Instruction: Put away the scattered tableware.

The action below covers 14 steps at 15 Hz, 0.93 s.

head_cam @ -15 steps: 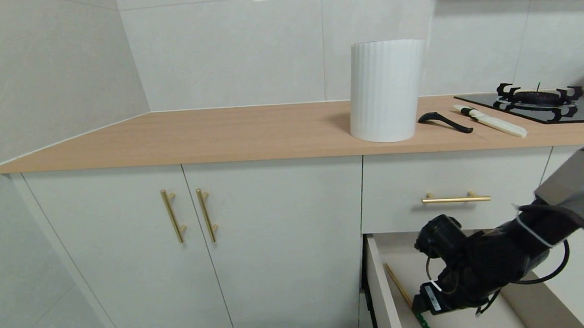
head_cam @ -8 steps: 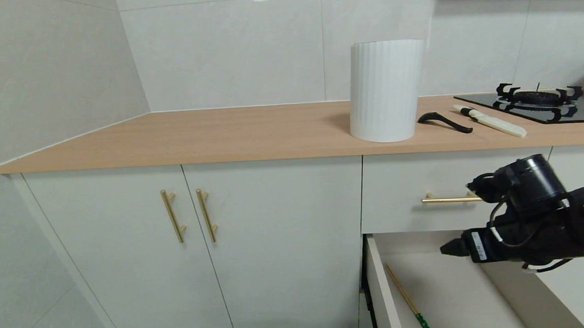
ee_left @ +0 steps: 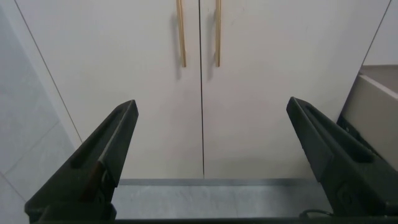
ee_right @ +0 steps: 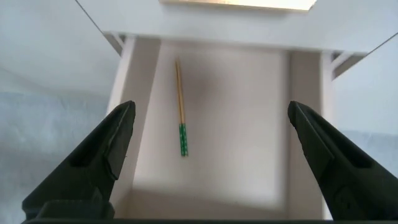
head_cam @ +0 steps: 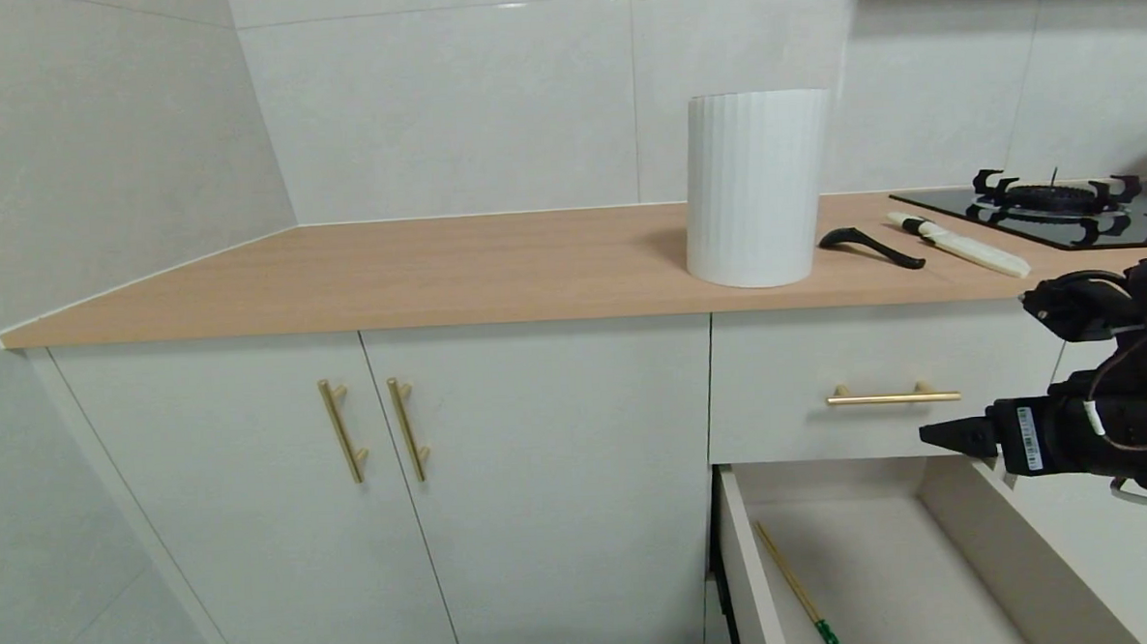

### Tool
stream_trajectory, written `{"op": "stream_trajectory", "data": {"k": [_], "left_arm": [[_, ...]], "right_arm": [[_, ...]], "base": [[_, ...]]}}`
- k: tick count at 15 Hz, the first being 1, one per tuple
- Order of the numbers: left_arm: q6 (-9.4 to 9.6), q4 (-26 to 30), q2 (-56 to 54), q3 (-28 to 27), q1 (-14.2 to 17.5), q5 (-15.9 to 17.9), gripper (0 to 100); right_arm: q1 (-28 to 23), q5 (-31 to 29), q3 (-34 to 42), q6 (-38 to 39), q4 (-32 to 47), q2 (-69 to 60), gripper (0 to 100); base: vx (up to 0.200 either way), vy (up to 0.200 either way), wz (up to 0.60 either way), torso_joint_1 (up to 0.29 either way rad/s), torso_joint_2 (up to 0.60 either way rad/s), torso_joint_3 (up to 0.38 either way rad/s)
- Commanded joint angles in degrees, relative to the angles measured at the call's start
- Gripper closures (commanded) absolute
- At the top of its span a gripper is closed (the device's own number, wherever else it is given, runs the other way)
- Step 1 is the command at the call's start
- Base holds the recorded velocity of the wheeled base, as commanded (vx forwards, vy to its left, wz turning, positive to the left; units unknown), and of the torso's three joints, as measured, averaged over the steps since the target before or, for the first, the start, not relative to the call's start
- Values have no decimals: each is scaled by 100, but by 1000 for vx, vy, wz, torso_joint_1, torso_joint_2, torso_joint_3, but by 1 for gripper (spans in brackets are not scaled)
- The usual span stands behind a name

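Head view: my right gripper (head_cam: 961, 436), spread and empty, hangs over the pulled-out drawer (head_cam: 744, 556) where chopsticks (head_cam: 796, 583) lie stowed; a knife (head_cam: 962, 245) waits on the counter (head_cam: 436, 270) above. Left wrist: left gripper (ee_left: 210, 106) spread, idle. Right wrist: chopsticks inside.

A tall white ribbed container (head_cam: 754, 188) stood on the wooden countertop (head_cam: 436, 270), a black gas stove (head_cam: 1052, 206) sat at its right end, and 2 cabinet doors (head_cam: 532, 488) with gold handles (head_cam: 341, 431) were shut below.
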<state>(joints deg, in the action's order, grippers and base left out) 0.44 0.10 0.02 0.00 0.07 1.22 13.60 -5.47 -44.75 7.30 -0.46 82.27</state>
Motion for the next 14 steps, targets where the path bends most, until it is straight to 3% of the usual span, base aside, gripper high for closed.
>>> {"op": "stream_trajectory", "data": {"k": [1,14], "left_arm": [[0,-1,-2,0,1,1,0],[0,-1,-2,0,1,1,0]], "right_arm": [[2,2,37,-36,-15,-106,0],[11,38,98,-159,-24,-27,0]], "base": [[0,0,0,85,-325,-232],[0,0,0,168,-452,-286]]}}
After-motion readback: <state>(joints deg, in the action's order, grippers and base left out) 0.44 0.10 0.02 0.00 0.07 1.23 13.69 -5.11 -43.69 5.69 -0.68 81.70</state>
